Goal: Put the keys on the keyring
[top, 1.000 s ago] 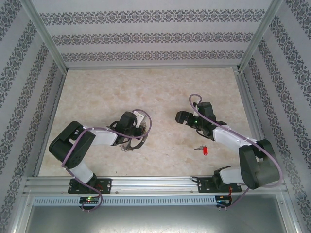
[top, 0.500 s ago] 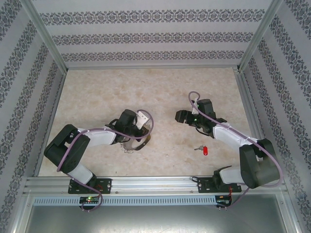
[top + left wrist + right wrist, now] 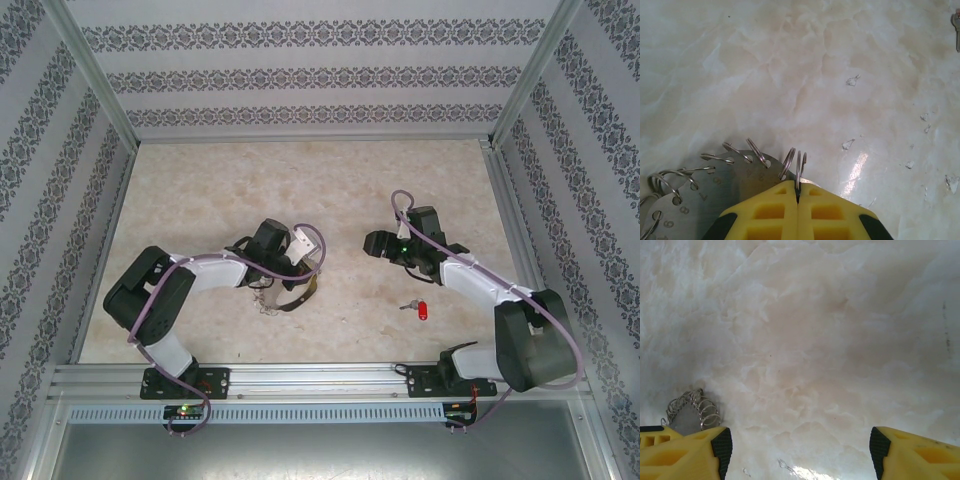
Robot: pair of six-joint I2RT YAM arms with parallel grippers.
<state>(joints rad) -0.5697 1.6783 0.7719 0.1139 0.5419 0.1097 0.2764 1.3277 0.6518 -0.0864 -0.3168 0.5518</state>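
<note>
The keyring [image 3: 272, 297] is a flat silver-grey metal hoop fringed with small split rings, left of the table's centre. In the left wrist view my left gripper [image 3: 799, 192] is shut, its yellow fingers pinching one small ring on the keyring [image 3: 715, 182] rim; in the top view the left gripper [image 3: 300, 283] sits on the hoop's right side. The key [image 3: 422, 310], with a red head and a short silver shank, lies on the table near the front right. My right gripper [image 3: 370, 243] hovers behind it, open and holding nothing. In the right wrist view the right gripper [image 3: 800, 447] stands wide, with the keyring [image 3: 690, 410] at lower left.
The pale marbled tabletop [image 3: 300, 180] is walled by patterned panels on three sides. An aluminium rail [image 3: 320, 380] runs along the near edge. Small flecks [image 3: 852, 81] dot the surface. A metal key tip [image 3: 956, 30] shows at the left wrist view's right edge.
My left gripper has carried the keyring a little to the right, toward the table's centre. The right gripper has stayed almost in place.
</note>
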